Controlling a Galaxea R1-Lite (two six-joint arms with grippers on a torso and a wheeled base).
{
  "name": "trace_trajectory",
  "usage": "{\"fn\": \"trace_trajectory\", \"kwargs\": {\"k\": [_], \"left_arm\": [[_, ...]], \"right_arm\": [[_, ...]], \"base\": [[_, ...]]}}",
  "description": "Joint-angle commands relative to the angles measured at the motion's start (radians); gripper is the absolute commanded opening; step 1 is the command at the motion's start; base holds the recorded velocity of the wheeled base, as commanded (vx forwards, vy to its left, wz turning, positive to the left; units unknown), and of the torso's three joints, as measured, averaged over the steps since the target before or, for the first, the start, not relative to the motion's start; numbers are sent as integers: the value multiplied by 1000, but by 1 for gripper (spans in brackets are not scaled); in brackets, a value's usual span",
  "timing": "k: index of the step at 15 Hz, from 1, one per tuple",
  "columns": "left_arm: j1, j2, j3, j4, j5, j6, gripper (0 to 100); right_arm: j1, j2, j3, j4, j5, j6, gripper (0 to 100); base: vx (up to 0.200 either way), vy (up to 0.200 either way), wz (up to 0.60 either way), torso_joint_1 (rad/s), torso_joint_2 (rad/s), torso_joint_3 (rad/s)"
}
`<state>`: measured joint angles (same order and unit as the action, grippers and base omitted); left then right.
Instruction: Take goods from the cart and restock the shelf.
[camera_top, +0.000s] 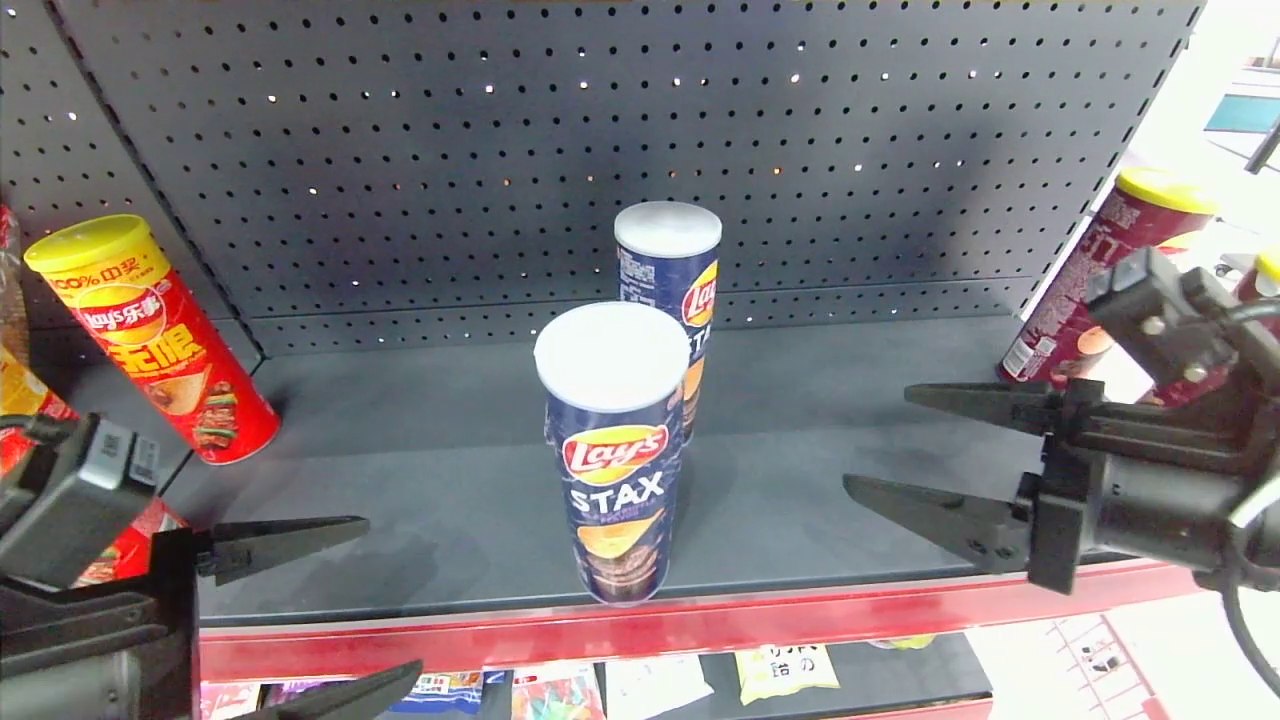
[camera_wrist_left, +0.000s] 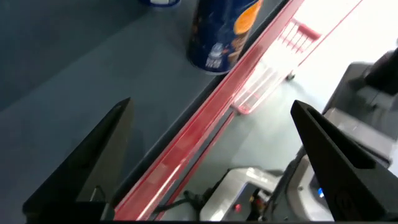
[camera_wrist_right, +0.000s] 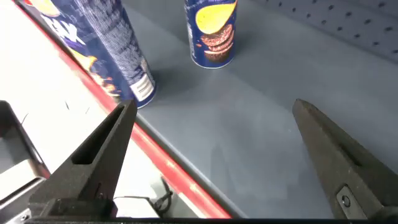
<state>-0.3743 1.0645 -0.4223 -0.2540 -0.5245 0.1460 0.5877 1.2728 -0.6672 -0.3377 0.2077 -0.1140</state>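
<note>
Stock on the dark shelf includes two upright blue cans in a line. The front can stands right at the red front lip, and the rear can is just behind it, near the pegboard back. Both grippers hang before the shelf with jaws spread and nothing between them. The left gripper is low at the lip, and the right gripper is off to the front can's right side. The step in hand looks like fetching the next item from the cart. Done well, each arm would draw straight back from the shelf, since a sideways sweep could tip the front can off the edge. The bare shelf on either side of the row offers room for the next can.
</note>
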Motion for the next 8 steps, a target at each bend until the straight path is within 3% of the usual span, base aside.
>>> {"fn": "trace_trajectory", "kwargs": {"k": [1, 4, 8], "left_arm": [[0, 126, -9, -1, 1, 63, 100], [0, 216, -39, -1, 6, 135, 100], [-3, 302, -75, -1, 8, 176, 100]], "right_arm": [[-2, -112, 34, 0, -21, -1, 100], [-14, -144, 35, 2, -30, 1, 100], [-38, -145, 32, 0, -28, 2, 100]], "base": [[0, 0, 0, 0, 0, 0], [0, 0, 0, 0, 0, 0], [0, 0, 0, 0, 0, 0]]}}
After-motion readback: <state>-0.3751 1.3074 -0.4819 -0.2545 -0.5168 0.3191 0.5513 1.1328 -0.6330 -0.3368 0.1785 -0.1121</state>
